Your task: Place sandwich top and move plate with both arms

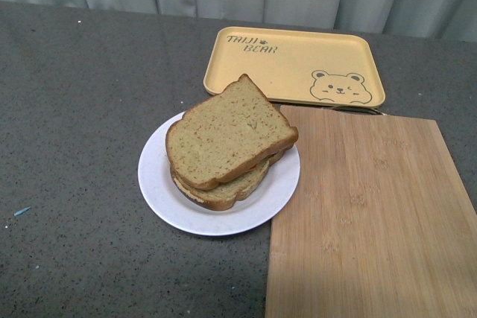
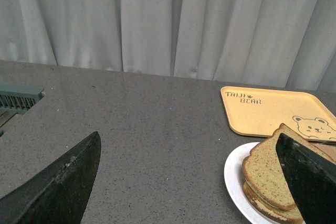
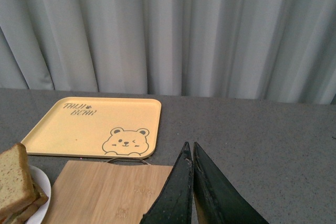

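The sandwich top (image 1: 229, 130), a plain tan slice with darker crust, lies on a lower slice on the round white plate (image 1: 160, 184) in the middle of the grey table. No arm shows in the front view. In the left wrist view my left gripper (image 2: 190, 150) is open and empty, above the bare table just left of the plate (image 2: 233, 174) and the sandwich top (image 2: 268, 169). In the right wrist view my right gripper (image 3: 190, 148) is shut and empty, above the right edge of the wooden board. The sandwich top (image 3: 13, 174) shows at that view's edge.
A bamboo cutting board (image 1: 373, 214) lies right of the plate, touching its rim. A yellow tray with a bear drawing (image 1: 294, 65) lies behind the plate, empty. Grey curtains hang behind the table. A small blue scrap (image 1: 21, 211) lies at the left.
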Robot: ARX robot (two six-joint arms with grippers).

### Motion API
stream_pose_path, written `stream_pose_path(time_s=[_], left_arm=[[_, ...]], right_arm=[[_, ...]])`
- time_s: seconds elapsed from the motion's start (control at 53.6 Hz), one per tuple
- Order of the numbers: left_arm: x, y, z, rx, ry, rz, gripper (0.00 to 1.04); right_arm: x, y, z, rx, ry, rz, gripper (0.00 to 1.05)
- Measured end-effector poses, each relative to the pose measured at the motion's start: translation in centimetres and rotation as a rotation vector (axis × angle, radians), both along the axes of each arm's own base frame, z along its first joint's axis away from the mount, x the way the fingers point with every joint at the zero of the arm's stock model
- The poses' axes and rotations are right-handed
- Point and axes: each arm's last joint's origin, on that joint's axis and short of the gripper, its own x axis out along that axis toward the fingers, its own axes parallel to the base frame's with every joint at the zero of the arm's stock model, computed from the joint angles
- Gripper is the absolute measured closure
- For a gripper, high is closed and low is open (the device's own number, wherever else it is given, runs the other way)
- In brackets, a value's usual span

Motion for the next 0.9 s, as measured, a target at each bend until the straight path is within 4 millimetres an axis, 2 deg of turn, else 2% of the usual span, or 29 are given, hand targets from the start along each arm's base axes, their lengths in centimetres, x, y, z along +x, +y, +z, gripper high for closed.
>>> stream_pose_path(time_s=[0.895], left_arm=[[0.0, 0.0, 0.0, 0.000, 0.000, 0.000, 0.07]], right_arm=[[-2.8, 0.0, 0.6, 0.000, -0.023, 0.003, 1.04]])
